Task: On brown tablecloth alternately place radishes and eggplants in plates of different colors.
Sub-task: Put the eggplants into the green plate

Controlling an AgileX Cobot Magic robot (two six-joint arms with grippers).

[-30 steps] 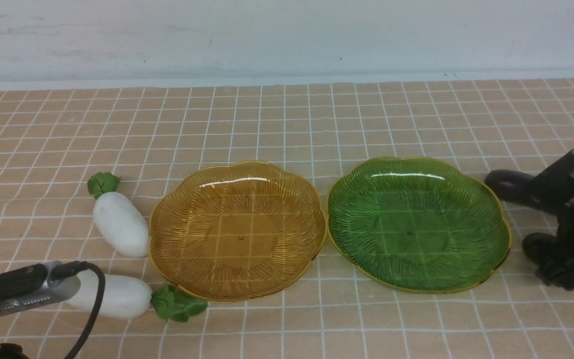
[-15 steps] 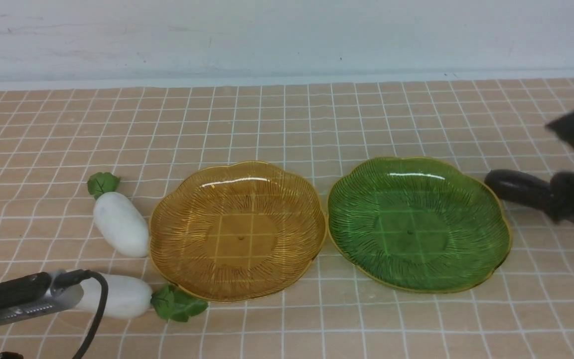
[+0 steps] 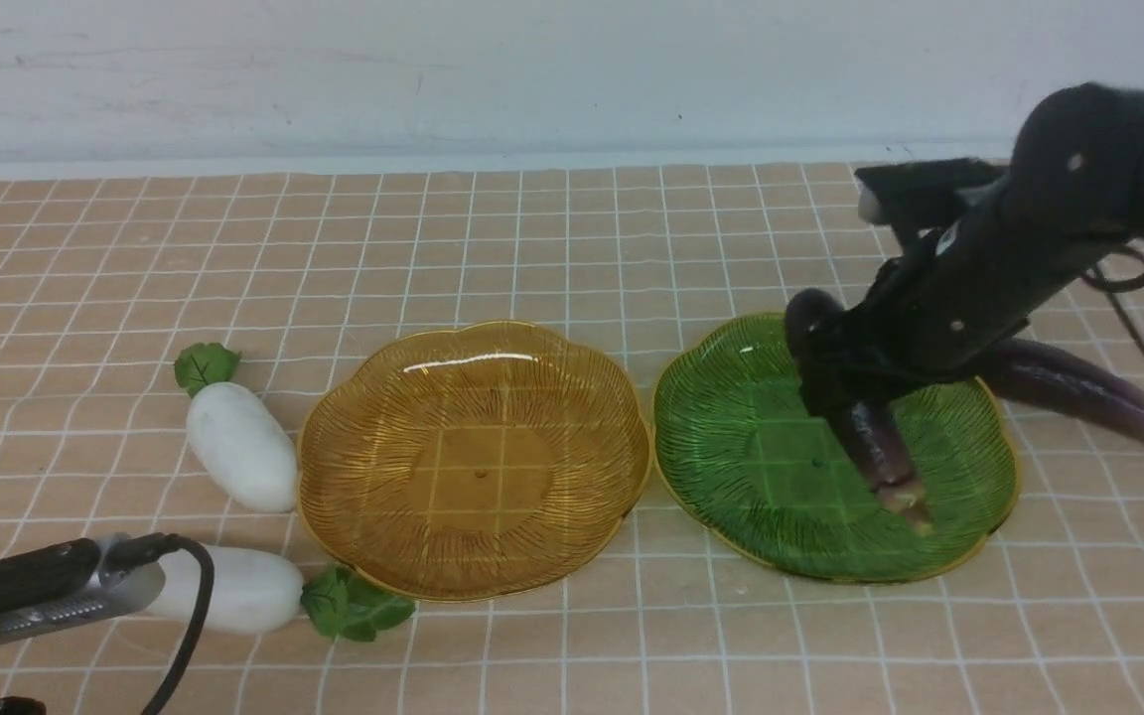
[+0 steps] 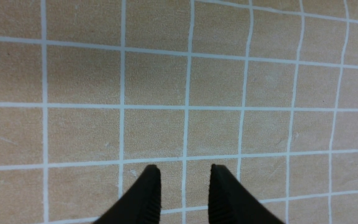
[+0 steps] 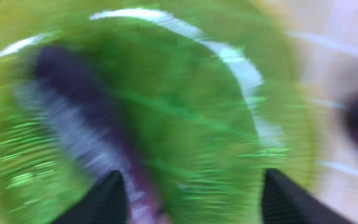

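Checked brown tablecloth (image 3: 572,228) is lying under everything. My right gripper (image 5: 193,174) is hovering over the green plate (image 3: 731,447), jaws standing wide apart, clamping nothing. One eggplant (image 3: 880,447) is dropping into that plate right under my fingers; the second eggplant (image 3: 1078,387) is lying on cloth just right of it. My left gripper (image 4: 184,168) is hanging over bare cloth, jaws slightly apart. The near radish (image 3: 234,591) and far radish (image 3: 239,459) are lying on cloth ahead of it, beside the amber plate (image 3: 373,497).

An eggplant (image 3: 875,447) is dropping into the right plate (image 3: 731,447); radishes (image 3: 240,460) (image 3: 234,588) lie left of the left plate (image 3: 473,467).
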